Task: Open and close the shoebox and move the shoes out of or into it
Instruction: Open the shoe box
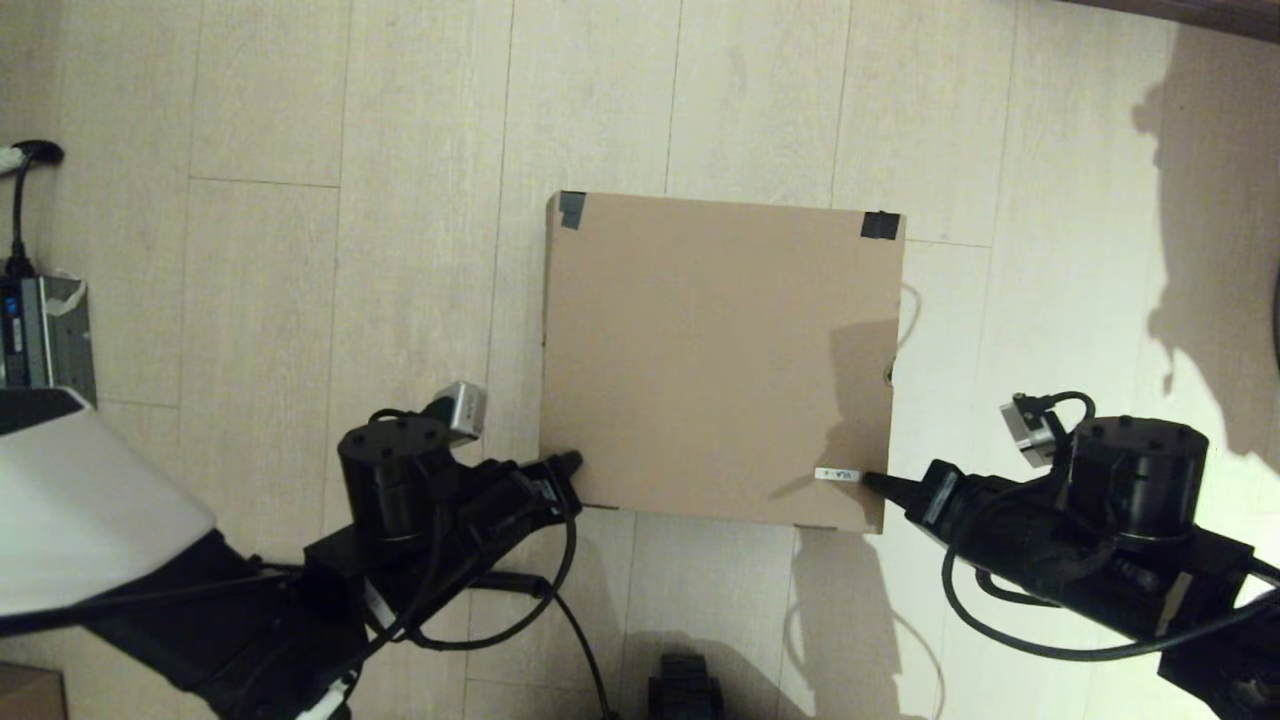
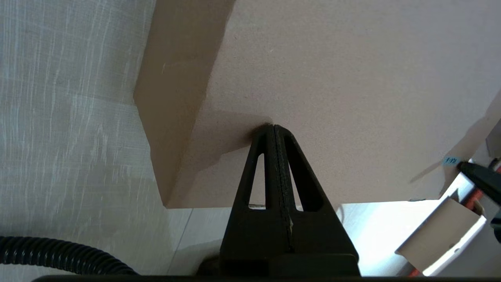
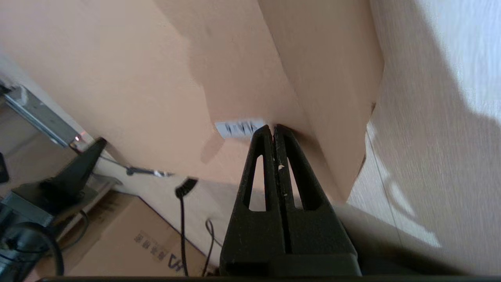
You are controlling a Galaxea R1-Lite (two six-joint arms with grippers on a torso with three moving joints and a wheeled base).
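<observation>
the left hand (image 1: 572,462) was fully closed, its two fingers pressed together into a point, and it held nothing; the tip met the shoebox (image 1: 715,360) at the box's near left corner, on the lid's edge. in the left wrist view the closed fingers (image 2: 274,135) touched the lid just inside that corner, above the box's shaded side wall. the right hand (image 1: 872,483) was likewise pinched shut and empty, its tip at the shoebox's near right corner, right beside the small white label (image 1: 838,474) on the lid. the right wrist view showed the fingertips (image 3: 273,132) against the lid next to the label (image 3: 239,128), close to the fold where lid met side wall.

the shoebox sat on a pale wood-plank floor (image 1: 330,250), lid shut and flat. left of the shoebox, well apart, stood a grey box-like device (image 1: 45,330) with a black cable (image 1: 18,215). in the right wrist view another cardboard carton (image 3: 129,243) with printed marks lay beyond the shoebox.

the shoebox was nearly square, so no long axis could be told; its edges ran almost in line with the floor planks, slightly skewed. black tape (image 1: 571,209) marked its two far corners, and the labelled edge faced the robot.
</observation>
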